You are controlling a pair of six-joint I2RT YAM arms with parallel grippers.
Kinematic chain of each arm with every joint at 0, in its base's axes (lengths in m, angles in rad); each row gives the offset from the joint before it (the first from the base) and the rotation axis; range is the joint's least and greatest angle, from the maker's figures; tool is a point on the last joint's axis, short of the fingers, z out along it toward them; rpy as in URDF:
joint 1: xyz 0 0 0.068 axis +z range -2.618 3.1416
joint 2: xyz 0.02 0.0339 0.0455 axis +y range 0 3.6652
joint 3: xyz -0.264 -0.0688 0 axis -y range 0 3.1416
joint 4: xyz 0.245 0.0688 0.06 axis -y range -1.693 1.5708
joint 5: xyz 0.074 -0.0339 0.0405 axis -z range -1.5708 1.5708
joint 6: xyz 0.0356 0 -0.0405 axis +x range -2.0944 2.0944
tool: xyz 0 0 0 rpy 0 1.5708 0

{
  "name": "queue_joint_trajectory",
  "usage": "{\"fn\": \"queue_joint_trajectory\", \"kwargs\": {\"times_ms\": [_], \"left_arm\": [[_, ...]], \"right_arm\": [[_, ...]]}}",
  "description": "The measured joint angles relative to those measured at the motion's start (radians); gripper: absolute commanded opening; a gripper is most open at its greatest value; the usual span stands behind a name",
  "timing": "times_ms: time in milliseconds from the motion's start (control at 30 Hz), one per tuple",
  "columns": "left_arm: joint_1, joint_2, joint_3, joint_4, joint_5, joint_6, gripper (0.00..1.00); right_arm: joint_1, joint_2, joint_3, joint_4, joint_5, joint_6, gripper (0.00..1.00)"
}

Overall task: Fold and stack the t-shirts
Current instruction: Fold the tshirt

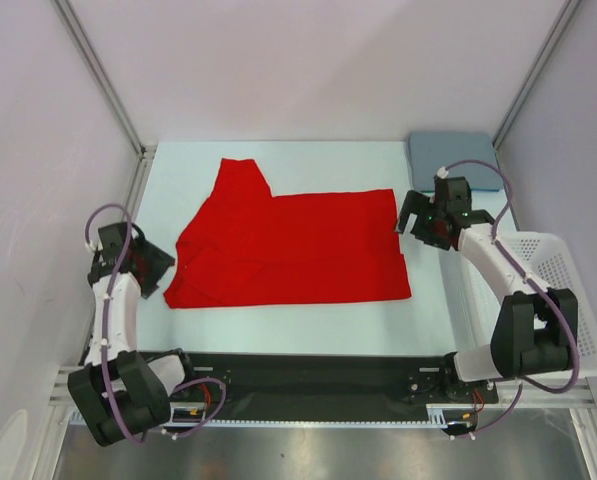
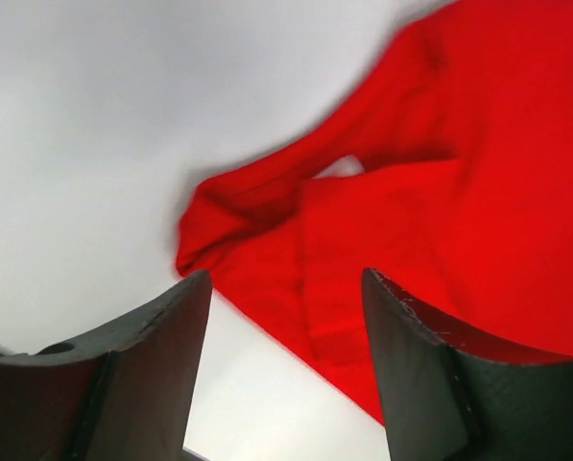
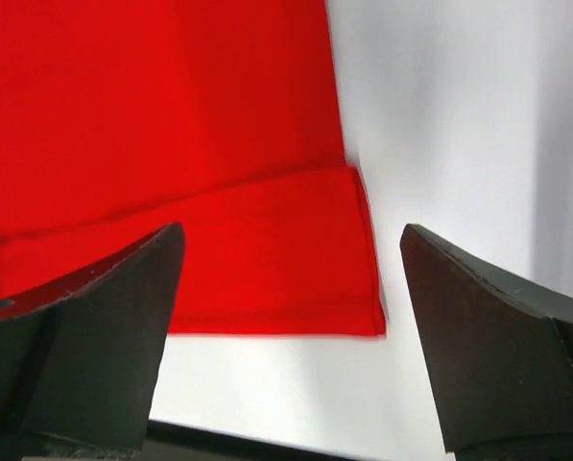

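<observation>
A red t-shirt (image 1: 288,245) lies partly folded on the pale table, one sleeve sticking out toward the back left. My left gripper (image 1: 156,266) is open and empty just left of the shirt's near-left corner; its wrist view shows the bunched sleeve edge (image 2: 267,206) ahead of the fingers (image 2: 420,355). My right gripper (image 1: 410,215) is open and empty beside the shirt's right edge; its wrist view shows the folded hem corner (image 3: 363,317). A folded grey-blue t-shirt (image 1: 448,158) lies at the back right.
A white mesh basket (image 1: 558,290) stands at the right edge of the table. A metal frame (image 1: 128,130) and white walls enclose the table on three sides. A black rail (image 1: 308,375) runs along the near edge.
</observation>
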Motion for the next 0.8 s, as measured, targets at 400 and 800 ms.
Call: {"fn": "queue_joint_trajectory", "kwargs": {"times_ms": [400,800], "left_arm": [[-0.134,0.536,0.434,0.346,0.304,0.32,0.45],[-0.173,0.897,0.738,0.323,0.337,0.493,0.43]], "right_arm": [[-0.136,0.574,0.42,0.148,-0.36,0.028,0.59],[-0.137,0.826,0.801,0.061,-0.362,-0.106,0.51]]}}
